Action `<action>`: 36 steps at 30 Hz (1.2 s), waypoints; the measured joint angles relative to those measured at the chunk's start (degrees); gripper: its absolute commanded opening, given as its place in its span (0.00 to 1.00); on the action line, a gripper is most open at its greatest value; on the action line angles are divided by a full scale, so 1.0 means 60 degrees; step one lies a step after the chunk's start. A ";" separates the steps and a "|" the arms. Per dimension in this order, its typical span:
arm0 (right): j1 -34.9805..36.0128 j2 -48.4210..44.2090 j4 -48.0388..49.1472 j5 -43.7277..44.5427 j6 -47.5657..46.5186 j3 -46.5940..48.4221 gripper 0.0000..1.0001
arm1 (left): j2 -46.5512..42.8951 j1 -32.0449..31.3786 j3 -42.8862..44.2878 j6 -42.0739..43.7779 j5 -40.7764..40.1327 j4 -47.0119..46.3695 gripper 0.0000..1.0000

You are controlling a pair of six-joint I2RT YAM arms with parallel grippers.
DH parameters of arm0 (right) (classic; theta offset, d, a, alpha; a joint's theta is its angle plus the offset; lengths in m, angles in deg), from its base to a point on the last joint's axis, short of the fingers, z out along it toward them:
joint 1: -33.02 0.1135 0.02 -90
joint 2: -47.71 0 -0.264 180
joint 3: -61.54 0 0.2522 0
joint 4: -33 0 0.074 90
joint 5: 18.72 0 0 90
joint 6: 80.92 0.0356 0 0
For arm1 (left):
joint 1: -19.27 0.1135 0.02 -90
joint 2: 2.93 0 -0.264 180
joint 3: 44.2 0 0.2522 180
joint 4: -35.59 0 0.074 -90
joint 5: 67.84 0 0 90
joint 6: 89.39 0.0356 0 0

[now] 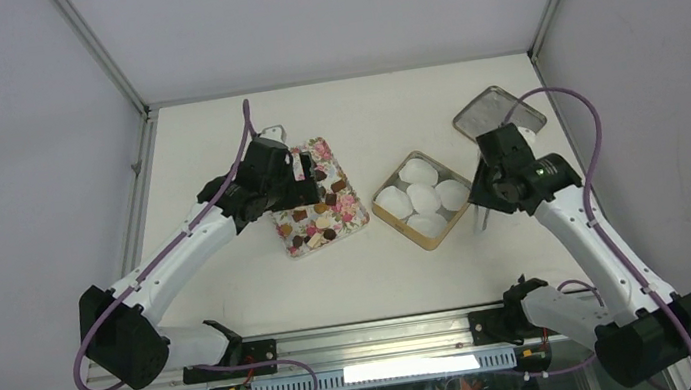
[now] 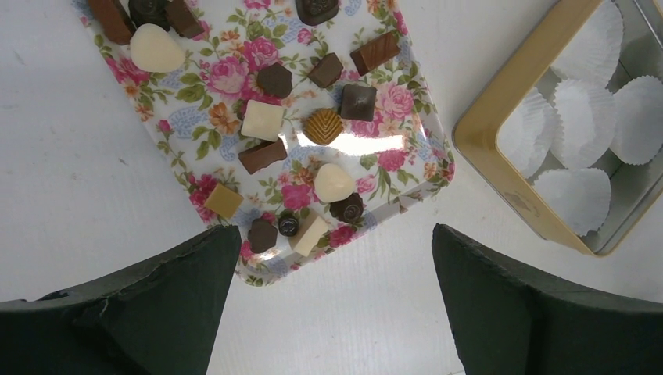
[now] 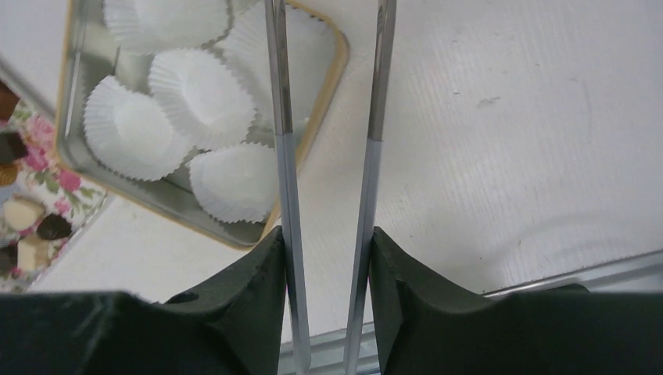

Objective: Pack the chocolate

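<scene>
Above the chocolate, left hand wide apart, empty, right hand clamping tongs, tips cut off

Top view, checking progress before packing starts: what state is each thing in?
Tin: open.
Lid: off, lying on table.
Paper cups: empty, inside Tin.
Chocolates: on floral tray, none packed.
Left tool: open above floral tray.
Tongs: arms apart.
Right tool: shut on Tongs.

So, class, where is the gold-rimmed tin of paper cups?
Top view: the tin sits mid-table, just right of the floral tray, left of the right gripper.
</scene>
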 measured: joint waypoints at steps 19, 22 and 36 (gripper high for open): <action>0.7563 0.2714 0.3042 -0.2204 -0.4226 0.0539 0.00 | -0.0317 0.4076 0.0452 -0.0466 0.0914 0.1617 0.99; 0.8298 0.2714 0.3850 -0.2131 -0.4823 -0.0266 0.00 | -0.0368 0.4291 0.0441 -0.0503 0.1115 0.1672 0.99; 0.8499 0.3701 0.4288 -0.1464 -0.3748 -0.1424 0.00 | -0.0441 0.4328 0.0200 -0.0590 0.1647 0.1803 0.99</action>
